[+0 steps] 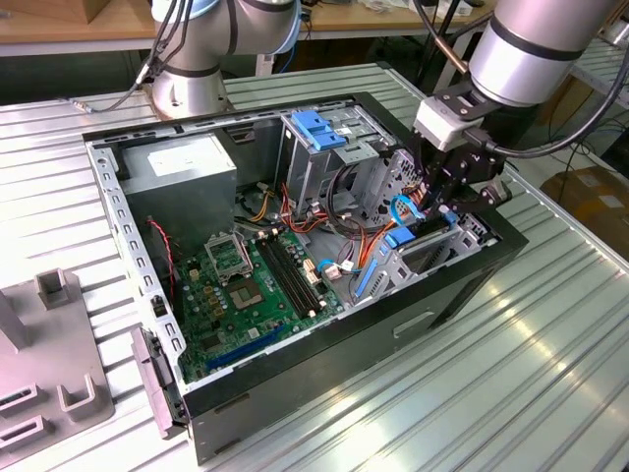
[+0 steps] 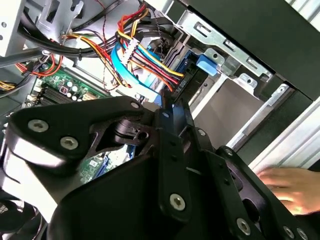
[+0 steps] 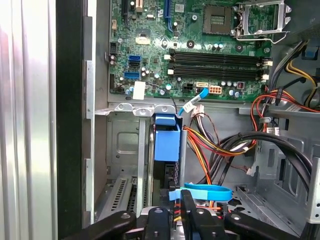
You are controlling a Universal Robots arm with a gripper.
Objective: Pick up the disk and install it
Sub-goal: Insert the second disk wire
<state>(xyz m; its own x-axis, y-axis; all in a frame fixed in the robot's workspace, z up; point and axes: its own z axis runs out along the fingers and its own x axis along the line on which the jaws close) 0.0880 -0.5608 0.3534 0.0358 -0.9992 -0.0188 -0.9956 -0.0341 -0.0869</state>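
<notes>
An open computer case lies on its side on a ribbed metal table, with wooden benches and a cardboard box in the room beyond. The end effector is lowered inside the case near its front wall, its fingers open narrowly at the disk, which stands on edge in the drive bay beside the green motherboard. A person's hand rests outside the case.

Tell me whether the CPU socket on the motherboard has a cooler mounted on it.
No. In the first wrist view the CPU socket sits bare under its metal retention frame on the green motherboard, with no cooler or fan over it.
</notes>
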